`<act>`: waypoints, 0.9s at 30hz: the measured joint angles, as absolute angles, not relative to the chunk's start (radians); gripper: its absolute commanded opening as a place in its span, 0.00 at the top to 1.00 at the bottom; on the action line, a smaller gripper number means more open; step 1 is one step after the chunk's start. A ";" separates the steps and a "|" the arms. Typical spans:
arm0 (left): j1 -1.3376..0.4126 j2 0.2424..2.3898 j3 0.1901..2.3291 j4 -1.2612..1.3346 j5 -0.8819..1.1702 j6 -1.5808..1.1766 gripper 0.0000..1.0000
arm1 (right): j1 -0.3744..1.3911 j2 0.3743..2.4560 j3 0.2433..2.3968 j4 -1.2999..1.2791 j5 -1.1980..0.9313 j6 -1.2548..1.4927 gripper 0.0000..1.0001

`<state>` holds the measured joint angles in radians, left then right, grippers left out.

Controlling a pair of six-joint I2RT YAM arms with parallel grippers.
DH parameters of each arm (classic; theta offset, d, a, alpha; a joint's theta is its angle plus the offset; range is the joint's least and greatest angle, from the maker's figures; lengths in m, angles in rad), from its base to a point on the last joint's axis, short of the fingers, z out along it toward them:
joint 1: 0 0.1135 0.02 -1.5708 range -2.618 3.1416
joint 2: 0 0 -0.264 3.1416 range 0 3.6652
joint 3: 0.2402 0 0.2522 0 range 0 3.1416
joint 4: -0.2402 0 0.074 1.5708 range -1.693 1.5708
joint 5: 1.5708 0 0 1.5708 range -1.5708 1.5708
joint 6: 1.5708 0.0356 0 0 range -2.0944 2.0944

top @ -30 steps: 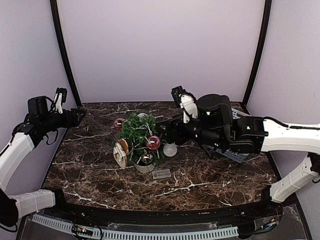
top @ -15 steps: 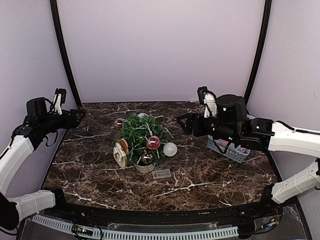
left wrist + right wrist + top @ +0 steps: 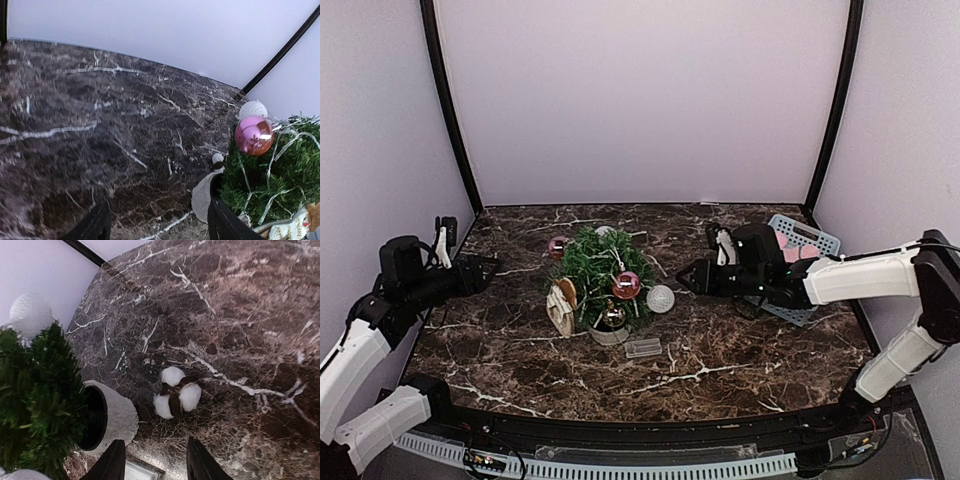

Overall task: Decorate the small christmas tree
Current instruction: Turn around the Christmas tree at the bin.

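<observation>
The left jaws stand spread, their dark fingers well apart with only the bare marble desk between them; they pinch nothing. They hang low over the left side of the desk, pointing toward the small christmas tree but well apart from it. From that wrist I can see a pink bauble on the tree's near flank and a white ball just behind it. Silver strands run through the branches.

The right jaws are spread too, though less widely, fingers apart and nothing held. Ahead of them a cotton boll lies on the desk, near the tree's pale pot. These jaws hover just right of the tree, close to a glittery white sphere beside its right edge.

The tree itself stands upright in its pot in the middle of the desk. A second pink bauble hangs at its front right, a dark shiny bauble sits low just above the pot, and a cream ornament hangs on the lower left. A clear plastic piece lies just in front of the pot. A blue basket sits at the back right, behind the right arm, with pink things inside.
</observation>
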<state>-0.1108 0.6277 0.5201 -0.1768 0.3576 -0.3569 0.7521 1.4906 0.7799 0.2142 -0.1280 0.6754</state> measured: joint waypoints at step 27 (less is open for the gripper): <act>-0.208 0.479 0.244 -0.181 0.366 -0.666 0.34 | 0.797 1.998 0.938 0.659 -0.543 0.896 0.71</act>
